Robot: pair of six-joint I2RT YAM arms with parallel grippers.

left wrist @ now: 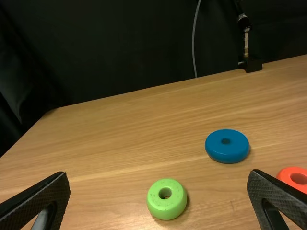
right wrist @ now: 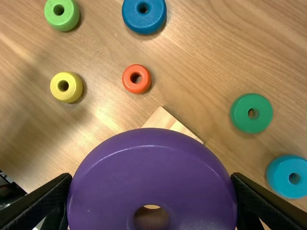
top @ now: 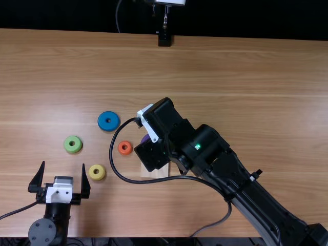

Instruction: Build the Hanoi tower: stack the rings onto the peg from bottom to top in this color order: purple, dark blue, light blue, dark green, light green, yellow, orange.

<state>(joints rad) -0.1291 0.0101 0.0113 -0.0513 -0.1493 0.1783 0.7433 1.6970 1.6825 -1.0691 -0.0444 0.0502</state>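
One purple ring (right wrist: 152,177), grasped by the right gripper (top: 151,155), partly hides the base (right wrist: 168,122); left gripper (top: 64,163) spread wide.

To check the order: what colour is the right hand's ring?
Purple ring, clearest in the right wrist view.

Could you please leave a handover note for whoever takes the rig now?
Left gripper: open, empty.
Right gripper: closed on the purple ring, over the wooden base.
Loose on the table: dark blue, light blue, dark green, light green, yellow, orange rings.
Done: purple grasped; whether it sits on the peg, I can't tell.
To do: seat purple, then add those six in order.
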